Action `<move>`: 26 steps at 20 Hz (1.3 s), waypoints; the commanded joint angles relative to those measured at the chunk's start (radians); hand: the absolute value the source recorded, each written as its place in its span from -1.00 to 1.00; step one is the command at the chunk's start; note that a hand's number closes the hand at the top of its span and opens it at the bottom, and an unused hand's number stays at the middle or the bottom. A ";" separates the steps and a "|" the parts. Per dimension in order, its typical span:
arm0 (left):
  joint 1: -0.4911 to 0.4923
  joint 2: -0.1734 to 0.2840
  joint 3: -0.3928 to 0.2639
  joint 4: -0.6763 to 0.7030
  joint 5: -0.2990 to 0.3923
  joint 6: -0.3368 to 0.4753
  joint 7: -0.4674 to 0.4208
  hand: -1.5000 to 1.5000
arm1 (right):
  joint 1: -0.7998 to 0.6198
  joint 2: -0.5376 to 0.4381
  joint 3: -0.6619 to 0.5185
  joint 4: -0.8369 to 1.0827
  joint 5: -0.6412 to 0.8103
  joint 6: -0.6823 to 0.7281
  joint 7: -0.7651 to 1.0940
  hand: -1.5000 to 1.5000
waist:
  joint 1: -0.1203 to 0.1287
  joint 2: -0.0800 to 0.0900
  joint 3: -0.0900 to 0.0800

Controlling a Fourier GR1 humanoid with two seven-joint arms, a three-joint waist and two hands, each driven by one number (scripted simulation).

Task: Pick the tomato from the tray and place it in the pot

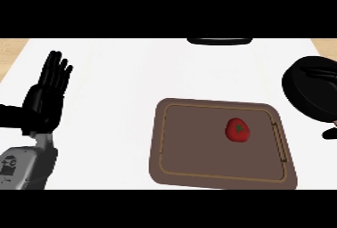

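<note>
We see the tomato (237,130) lying untouched on the brown tray (191,156), right of its middle. Our left hand (47,91) rests open and empty, well left of the tray. Our right hand (316,95) shows beside the tray's right edge; we cannot tell its fingers. The pick has not begun: next, we judge, comes a reach down onto the tomato.

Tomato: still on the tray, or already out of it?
On the tray. The tomato lies on the brown tray, right of centre, with no hand touching it.

White counter top (132,71); light wood strips (13,49) at both sides.
</note>
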 commanded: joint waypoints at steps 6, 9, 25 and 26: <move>0.013 -0.039 -0.022 -0.021 -0.048 0.025 0.014 0.00 | -0.038 0.002 0.103 -0.169 0.133 0.105 0.175 -1.00 | -0.003 -0.006 -0.001; 0.014 -0.030 0.008 -0.024 -0.035 0.007 0.016 0.00 | 0.015 0.048 0.119 -0.197 0.188 0.095 0.219 -1.00 | -0.004 -0.006 -0.001; -0.058 -0.080 0.025 0.026 -0.094 0.015 0.055 0.00 | 0.098 0.288 0.122 -0.305 0.374 0.103 0.334 -1.00 | -0.007 -0.005 0.000; -0.043 -0.045 0.053 -0.002 -0.061 -0.042 0.053 0.00 | 0.086 0.288 0.122 -0.239 0.413 0.074 0.252 -1.00 | -0.003 -0.005 0.000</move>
